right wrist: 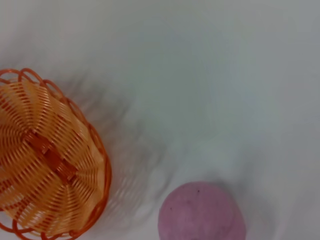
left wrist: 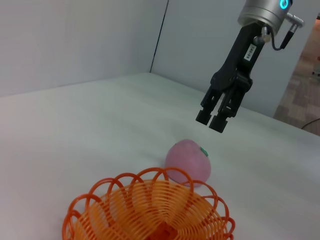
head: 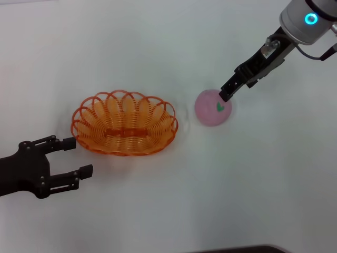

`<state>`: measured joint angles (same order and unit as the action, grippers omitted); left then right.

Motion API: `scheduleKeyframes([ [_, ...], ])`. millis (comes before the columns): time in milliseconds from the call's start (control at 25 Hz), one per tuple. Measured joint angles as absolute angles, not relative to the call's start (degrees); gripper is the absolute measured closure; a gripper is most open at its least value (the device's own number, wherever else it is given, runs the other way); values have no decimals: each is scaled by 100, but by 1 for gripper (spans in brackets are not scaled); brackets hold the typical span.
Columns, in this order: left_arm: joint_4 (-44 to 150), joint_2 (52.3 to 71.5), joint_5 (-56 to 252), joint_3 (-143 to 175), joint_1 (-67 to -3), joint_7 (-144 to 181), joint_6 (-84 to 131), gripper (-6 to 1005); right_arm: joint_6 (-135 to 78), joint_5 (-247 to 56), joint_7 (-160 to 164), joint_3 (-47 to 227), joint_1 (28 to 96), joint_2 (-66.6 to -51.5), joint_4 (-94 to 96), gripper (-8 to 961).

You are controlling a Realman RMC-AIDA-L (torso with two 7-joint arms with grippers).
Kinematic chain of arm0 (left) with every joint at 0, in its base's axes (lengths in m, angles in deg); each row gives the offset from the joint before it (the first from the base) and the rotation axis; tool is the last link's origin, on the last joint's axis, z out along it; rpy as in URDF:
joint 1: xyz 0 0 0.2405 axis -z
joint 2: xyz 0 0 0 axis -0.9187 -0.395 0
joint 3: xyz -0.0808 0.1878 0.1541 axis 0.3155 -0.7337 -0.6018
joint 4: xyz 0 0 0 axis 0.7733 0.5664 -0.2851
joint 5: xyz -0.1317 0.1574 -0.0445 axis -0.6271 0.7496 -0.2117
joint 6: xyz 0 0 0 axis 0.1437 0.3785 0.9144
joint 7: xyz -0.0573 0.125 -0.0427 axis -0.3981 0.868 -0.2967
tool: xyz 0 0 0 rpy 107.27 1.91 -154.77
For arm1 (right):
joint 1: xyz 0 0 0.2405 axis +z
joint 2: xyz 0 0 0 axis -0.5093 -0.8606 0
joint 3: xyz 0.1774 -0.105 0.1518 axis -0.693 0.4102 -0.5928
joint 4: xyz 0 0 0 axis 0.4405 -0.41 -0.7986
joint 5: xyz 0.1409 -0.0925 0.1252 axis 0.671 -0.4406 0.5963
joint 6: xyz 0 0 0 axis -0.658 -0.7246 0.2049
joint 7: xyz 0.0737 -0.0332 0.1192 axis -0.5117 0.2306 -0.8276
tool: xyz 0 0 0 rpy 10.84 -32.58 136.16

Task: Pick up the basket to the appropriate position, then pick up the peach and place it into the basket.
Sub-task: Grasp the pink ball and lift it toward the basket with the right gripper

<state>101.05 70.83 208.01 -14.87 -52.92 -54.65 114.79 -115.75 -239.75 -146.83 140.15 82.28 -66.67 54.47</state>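
No legible text, brand, number or sign found. Small white label noted on right arm (left wrist: pixel 248 50) above right gripper (left wrist: pixel 216 120), at 1 o'clock from peach (left wrist: pixel 189 161); printing unreadable.

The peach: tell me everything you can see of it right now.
The peach is a round, matte pink ball with a small green leaf mark facing up toward the right gripper. It sits on the white table, apart from the basket, on its right. The right gripper hangs above it without touching. Nothing else touches it.
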Motion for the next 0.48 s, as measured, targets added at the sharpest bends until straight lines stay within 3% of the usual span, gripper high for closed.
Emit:
scheduleKeyframes([
  [480, 10105, 7081, 20801, -1503, -5267, -5498, 11483, 208, -11280, -23919, -14749, 14404, 8256, -6694, 5250, 130],
])
